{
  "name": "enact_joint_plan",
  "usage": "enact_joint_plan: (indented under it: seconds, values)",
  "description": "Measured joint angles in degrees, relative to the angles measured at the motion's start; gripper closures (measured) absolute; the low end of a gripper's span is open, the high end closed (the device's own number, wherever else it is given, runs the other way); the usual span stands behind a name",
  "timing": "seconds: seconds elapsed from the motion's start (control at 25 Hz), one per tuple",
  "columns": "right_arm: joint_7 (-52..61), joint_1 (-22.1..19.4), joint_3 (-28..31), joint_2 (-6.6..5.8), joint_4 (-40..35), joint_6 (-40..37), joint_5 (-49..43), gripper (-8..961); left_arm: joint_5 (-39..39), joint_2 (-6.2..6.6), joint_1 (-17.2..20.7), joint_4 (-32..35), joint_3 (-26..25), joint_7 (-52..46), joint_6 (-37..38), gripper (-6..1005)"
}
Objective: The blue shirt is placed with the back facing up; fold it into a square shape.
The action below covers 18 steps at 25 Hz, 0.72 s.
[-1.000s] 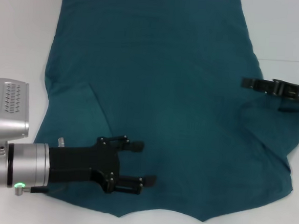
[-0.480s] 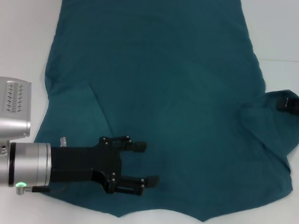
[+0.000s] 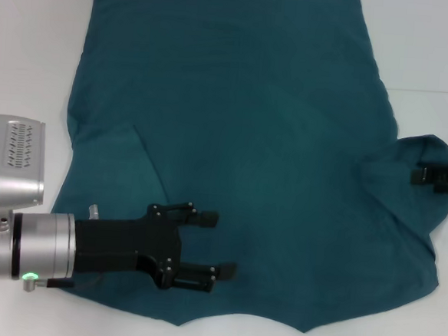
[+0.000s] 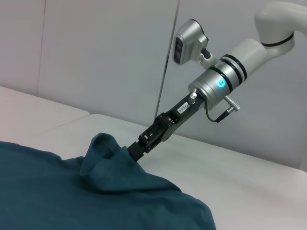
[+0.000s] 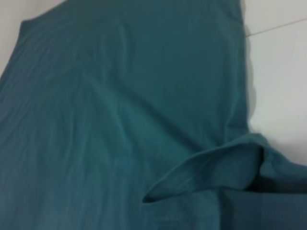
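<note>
The blue shirt (image 3: pixel 233 145) lies spread flat on the white table (image 3: pixel 432 44), plain side up, and both grippers are at it. The right gripper (image 3: pixel 427 176) sits at the shirt's right sleeve, its fingers partly open at a fold of the cloth; the left wrist view shows that fold drawn up off the table into a small peak (image 4: pixel 103 148) around the black fingertips, with the arm slanting up and away behind it. Just inward of this gripper the lifted sleeve makes a soft ridge (image 5: pixel 211 167) over the flat body of the shirt, and beyond the ridge the fabric runs smooth toward the far hem. On the other side the left gripper (image 3: pixel 219 244) hovers low over the near left part of the shirt, its two black fingers spread wide apart with nothing between them, pointing inward across the cloth. Just behind it, toward the arm, the left sleeve lies folded in, its edge a slanting crease (image 3: pixel 149 163). Past the fingertips the near edge of the shirt curves across the table.
</note>
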Motion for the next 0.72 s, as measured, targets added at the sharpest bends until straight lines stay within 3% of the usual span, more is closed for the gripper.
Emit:
enact_joint_plan:
  seconds: [0.72]
  values:
    - [3.63, 3.00, -5.90, 1.43, 0.85, 6.61, -2.46, 425, 0.00, 0.10, 0.00, 0.37, -0.18, 0.15, -0.44, 99]
